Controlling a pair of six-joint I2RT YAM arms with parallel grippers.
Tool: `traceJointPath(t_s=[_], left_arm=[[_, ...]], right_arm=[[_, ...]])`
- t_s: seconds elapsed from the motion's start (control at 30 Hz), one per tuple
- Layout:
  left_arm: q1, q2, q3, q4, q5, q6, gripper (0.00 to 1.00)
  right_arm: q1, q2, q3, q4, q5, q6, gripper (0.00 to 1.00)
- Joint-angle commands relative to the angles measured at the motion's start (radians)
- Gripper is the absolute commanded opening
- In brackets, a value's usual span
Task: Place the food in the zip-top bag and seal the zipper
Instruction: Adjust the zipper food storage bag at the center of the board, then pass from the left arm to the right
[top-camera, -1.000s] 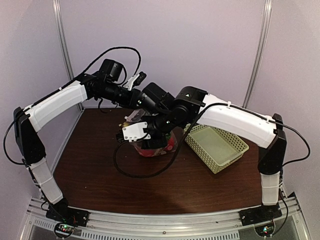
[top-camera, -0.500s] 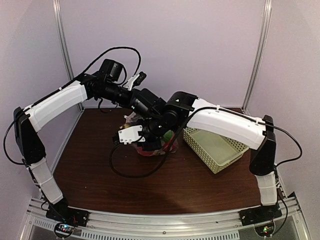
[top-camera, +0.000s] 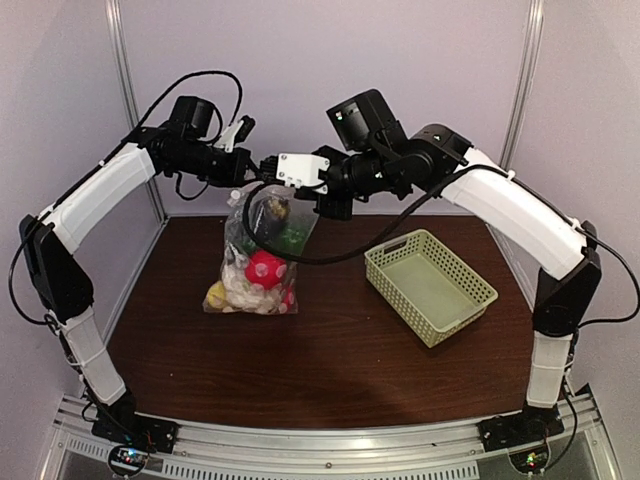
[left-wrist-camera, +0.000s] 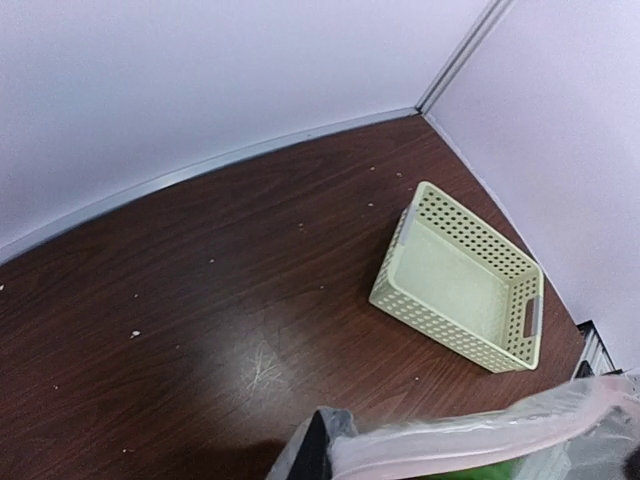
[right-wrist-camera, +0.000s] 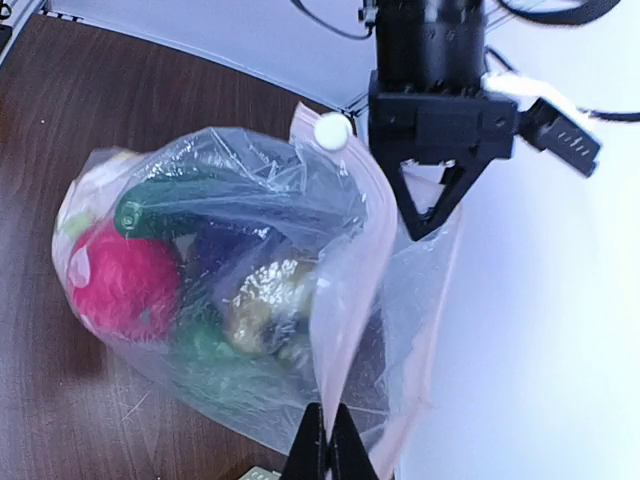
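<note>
Food: everything I can see of it is inside the bag: the red-pink ball (right-wrist-camera: 125, 280), the green cucumber (right-wrist-camera: 165, 212) and a yellowish piece (right-wrist-camera: 265, 295). The overhead view shows none loose on the table (top-camera: 350, 370).
Zip-top bag (top-camera: 255, 265): it hangs by its mouth between my two pincers, over the left-middle of the table, belly down. I cannot tell whether its bottom rests on the wood or hangs just above it.
Zipper (right-wrist-camera: 350, 270): the pale strip is stretched between my grips. I cannot tell whether it is pressed shut along its length.
Right pincer (right-wrist-camera: 325, 440): closed tight, pinching one end of the zipper.
Left pincer (right-wrist-camera: 418, 228): closed to a point on the far end of the bag's mouth.
Stage, as I judge it: filling looks done and sealing is the work in hand.
Risk, slipping: the film is slick and the load heavy, so a thin pinch on one end could let go and tip the food out.
Risk, false seal: if I pull the strip crooked or wrinkled, the tracks may not mate.
Risk, tearing: pulling my pincers too far apart could strain the plastic at the corners.
Basket (left-wrist-camera: 445, 325): it stands well apart to the right, out of the way.
</note>
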Motion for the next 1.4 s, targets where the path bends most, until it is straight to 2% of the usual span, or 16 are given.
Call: traceJointPath(t_s=[0.0, 0.07, 0.13, 0.2, 0.27, 0.37, 0.43, 0.6, 0.7, 0.73, 0.8, 0.87, 1.03, 1.1, 1.17, 1.37], left_arm=[[-0.039, -0.084, -0.035, 0.180, 0.051, -0.023, 0.00], [-0.034, -0.050, -0.032, 0.143, 0.099, -0.014, 0.00], [-0.049, -0.052, -0.057, 0.148, 0.202, 0.018, 0.00], [-0.049, -0.057, -0.090, 0.165, 0.167, -0.008, 0.00], [-0.071, -0.062, -0.073, 0.181, 0.328, 0.013, 0.00], [-0.057, -0.036, -0.124, 0.185, 0.186, 0.006, 0.00], [-0.066, -0.006, -0.116, 0.158, 0.281, 0.000, 0.00], [-0.098, 0.001, -0.140, 0.164, 0.249, 0.016, 0.00], [-0.098, 0.018, -0.146, 0.171, 0.302, 0.008, 0.00], [-0.098, 0.020, -0.151, 0.177, 0.324, 0.005, 0.00], [-0.099, 0.023, -0.157, 0.184, 0.356, 0.003, 0.00], [-0.099, 0.023, -0.162, 0.184, 0.357, 0.005, 0.00], [-0.099, 0.020, -0.171, 0.184, 0.346, 0.008, 0.00], [-0.099, 0.020, -0.171, 0.184, 0.348, 0.010, 0.00], [-0.099, 0.017, -0.169, 0.183, 0.347, 0.010, 0.00], [-0.099, 0.007, -0.169, 0.183, 0.349, 0.022, 0.00]], right_arm=[[-0.002, -0.057, -0.194, 0.073, -0.040, 0.014, 0.00], [-0.015, -0.075, -0.226, 0.130, -0.030, 0.032, 0.00], [-0.025, -0.039, -0.167, 0.099, -0.025, 0.047, 0.00], [-0.024, -0.023, -0.158, 0.095, -0.017, 0.045, 0.00], [-0.024, -0.024, -0.166, 0.098, -0.033, 0.053, 0.00], [-0.026, -0.034, -0.215, 0.163, -0.019, 0.064, 0.00], [-0.026, -0.003, -0.197, 0.157, 0.027, 0.086, 0.00], [-0.031, -0.067, -0.344, 0.223, 0.038, 0.099, 0.00], [-0.031, -0.133, -0.434, 0.253, 0.023, 0.108, 0.03], [-0.031, -0.151, -0.450, 0.243, 0.007, 0.108, 0.07], [-0.030, -0.174, -0.477, 0.209, -0.044, 0.107, 0.21], [-0.033, -0.187, -0.474, 0.145, -0.105, 0.114, 0.38], [-0.117, -0.290, -0.438, 0.045, -0.399, 0.173, 0.64], [-0.159, -0.314, -0.414, 0.016, -0.453, 0.185, 0.70], [-0.202, -0.334, -0.434, 0.022, -0.435, 0.186, 0.74], [-0.352, -0.402, -0.699, 0.227, -0.539, 0.284, 0.88]])
